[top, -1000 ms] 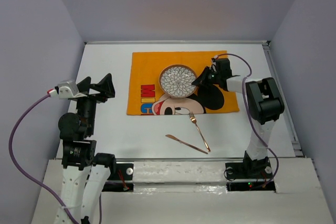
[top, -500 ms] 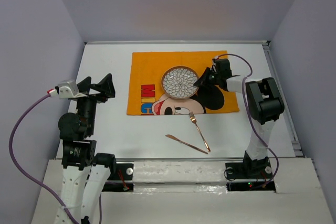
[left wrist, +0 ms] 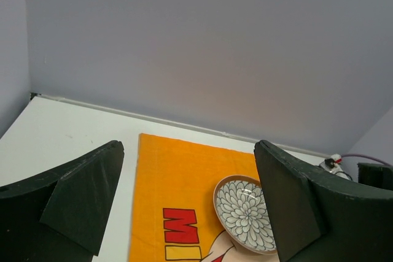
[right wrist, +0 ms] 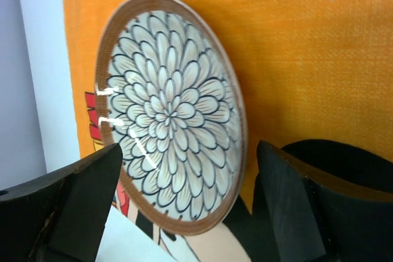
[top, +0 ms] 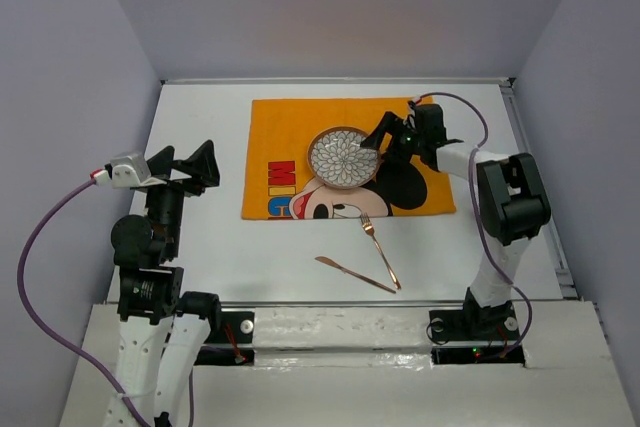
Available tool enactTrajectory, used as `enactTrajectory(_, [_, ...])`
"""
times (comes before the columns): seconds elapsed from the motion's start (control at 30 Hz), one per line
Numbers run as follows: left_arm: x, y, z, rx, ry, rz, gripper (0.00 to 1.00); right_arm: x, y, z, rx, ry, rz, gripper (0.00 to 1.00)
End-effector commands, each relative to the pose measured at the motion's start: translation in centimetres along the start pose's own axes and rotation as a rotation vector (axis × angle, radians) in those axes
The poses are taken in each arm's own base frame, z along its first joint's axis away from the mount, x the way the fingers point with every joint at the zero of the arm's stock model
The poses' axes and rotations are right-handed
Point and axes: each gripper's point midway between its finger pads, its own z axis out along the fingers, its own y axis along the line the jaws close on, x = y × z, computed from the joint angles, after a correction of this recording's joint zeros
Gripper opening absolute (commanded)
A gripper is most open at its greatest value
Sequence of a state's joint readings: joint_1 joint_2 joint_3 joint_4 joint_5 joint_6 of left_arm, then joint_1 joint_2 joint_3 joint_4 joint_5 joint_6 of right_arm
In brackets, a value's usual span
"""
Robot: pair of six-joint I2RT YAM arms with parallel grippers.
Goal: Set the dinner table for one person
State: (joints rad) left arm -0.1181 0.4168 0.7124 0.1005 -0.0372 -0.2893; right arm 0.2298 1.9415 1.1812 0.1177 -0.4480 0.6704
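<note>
The table [top: 200, 117], rigid and fixed, spanned the whole scene and needed no grip. On the mat [top: 275, 127] at its far middle lay the plate [top: 340, 157], which looked stiff, slick and breakable, best pinched at the rim. The right gripper [top: 378, 144], clamped on that rim a second earlier, now stood apart beside it. The left gripper [top: 190, 165] hung open at left, unmoved.

Plate [top: 340, 156] on mat [top: 285, 127]; fork [top: 381, 248] on table [top: 270, 257].
</note>
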Motion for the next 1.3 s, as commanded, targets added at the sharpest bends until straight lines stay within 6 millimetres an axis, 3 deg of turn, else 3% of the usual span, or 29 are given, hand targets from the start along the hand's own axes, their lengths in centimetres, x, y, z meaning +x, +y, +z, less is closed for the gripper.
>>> enactTrajectory(0.0, [-1.3, -0.6, 0.1, 0.025, -0.052, 0.002, 0.99, -4.4, 4.4, -3.8, -0.041, -0.143, -0.134, 1.0])
enactTrajectory(0.07, [-1.4, -0.7, 0.0, 0.03, -0.054, 0.0, 0.99, -6.1, 5.6, -6.3, -0.009, -0.224, -0.196, 1.0])
enactTrajectory(0.17, [-1.8, -1.0, -0.3, 0.043, -0.065, -0.006, 0.99, -7.3, 4.1, -9.6, 0.153, -0.313, -0.245, 1.0])
enactTrajectory(0.2, [-1.9, -1.2, -0.4, 0.054, -0.069, -0.012, 0.99, -8.2, 4.4, -12.3, 0.192, -0.373, -0.259, 1.0])
enactTrajectory(0.23, [-2.1, -1.5, -0.6, 0.063, -0.072, -0.016, 0.99, -9.3, 3.1, -14.2, 0.297, -0.454, -0.263, 1.0])
enactTrajectory(0.27, [-2.1, -1.6, -0.7, 0.069, -0.073, -0.018, 0.99, -9.1, 1.5, -15.6, 0.367, -0.478, -0.274, 0.98])
enactTrajectory(0.33, [-2.3, -2.3, -1.0, 0.098, -0.075, -0.027, 0.99, -9.1, -0.1, -18.6, 0.471, -0.534, -0.267, 0.8])
enactTrajectory(0.37, [-2.3, -2.4, -1.0, 0.1, -0.077, -0.029, 0.99, -9.5, -1.0, -21.6, 0.556, -0.613, -0.272, 0.66])
enactTrajectory(0.47, [-1.5, -3.3, -0.8, 0.131, -0.046, -0.038, 0.99, -9.1, -3.1, -26.5, 0.736, -0.69, -0.251, 0.53])
enactTrajectory(0.57, [-0.7, -4.3, -0.8, 0.174, -0.013, -0.05, 0.99, -7.9, -6.0, -29.5, 0.87, -0.696, -0.221, 0.52])
enactTrajectory(0.73, [-0.1, -5.6, -1.1, 0.221, 0.015, -0.058, 0.99, -6.1, -9.3, -31.0, 0.968, -0.662, -0.144, 0.59])
enactTrajectory(0.97, [-0.6, -6.6, -2.0, 0.263, 0.006, -0.068, 0.99, -3.0, -15.7, -28.3, 1.033, -0.549, 0.022, 0.59])
enactTrajectory(1.13, [-1.0, -6.7, -2.4, 0.272, -0.005, -0.075, 0.99, -2.3, -16.6, -26.6, 1.011, -0.504, 0.041, 0.56])
enactTrajectory(1.2, [-1.1, -6.7, -2.5, 0.273, -0.009, -0.078, 0.99, -2.0, -17.0, -26.0, 1.006, -0.488, 0.047, 0.41])
enactTrajectory(1.23, [-1.1, -6.7, -2.5, 0.273, -0.01, -0.079, 0.99, -2.0, -17.0, -25.9, 1.008, -0.488, 0.049, 0.14])
enactTrajectory(1.27, [-1.2, -6.7, -2.5, 0.274, -0.012, -0.078, 0.99, -2.3, -16.9, -26.0, 1.007, -0.498, 0.046, 0.02])
